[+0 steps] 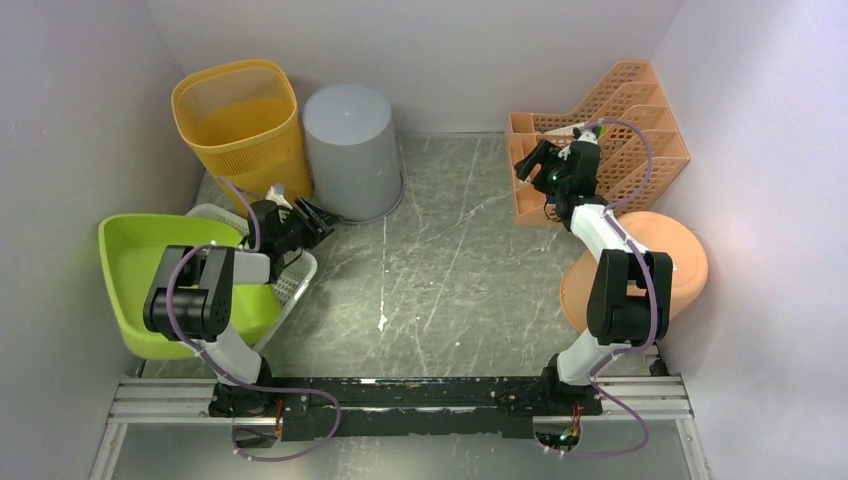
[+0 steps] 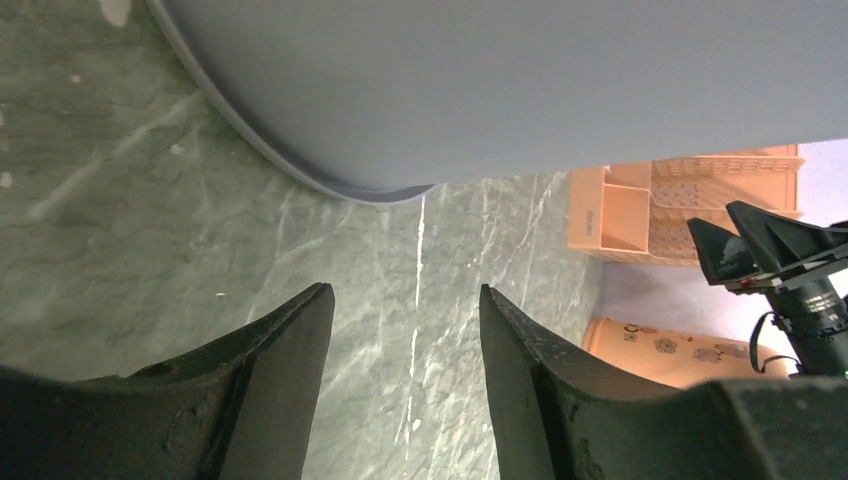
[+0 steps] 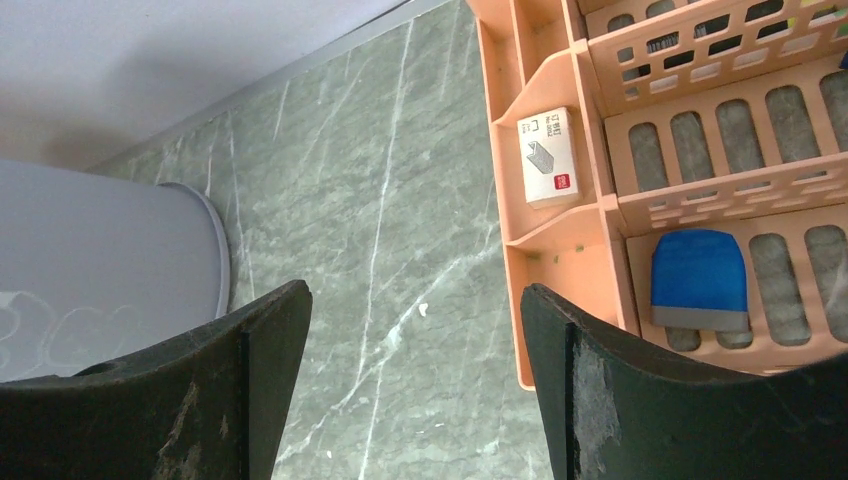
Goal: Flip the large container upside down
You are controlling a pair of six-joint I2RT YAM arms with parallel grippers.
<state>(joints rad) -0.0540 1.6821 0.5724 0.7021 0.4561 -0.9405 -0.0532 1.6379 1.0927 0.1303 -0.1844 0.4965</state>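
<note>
Large grey container (image 1: pixel 352 150): smooth plastic, round and tapered, rim down on the counter (image 1: pixel 450 280), closed base up, at 11 o'clock of the marbled grey-green surface. A perforated yellow bin (image 1: pixel 240 125) sits just beside it at its 9 o'clock, with the back wall close behind. There is open counter from its 3 to 6 o'clock. The left arm (image 1: pixel 200 290) reaches over a glossy green tub (image 1: pixel 130 270) and a white slotted basket (image 1: pixel 300 275), wrist low. Its jaws are moderately apart, empty, just short of the container's lower wall at 7 o'clock. The right arm (image 1: pixel 625 290) is stretched toward 1 o'clock, jaws wide and empty above the peach slotted file organiser (image 1: pixel 640 120). A round peach tub (image 1: pixel 685 260) lies beneath its elbow.
</note>
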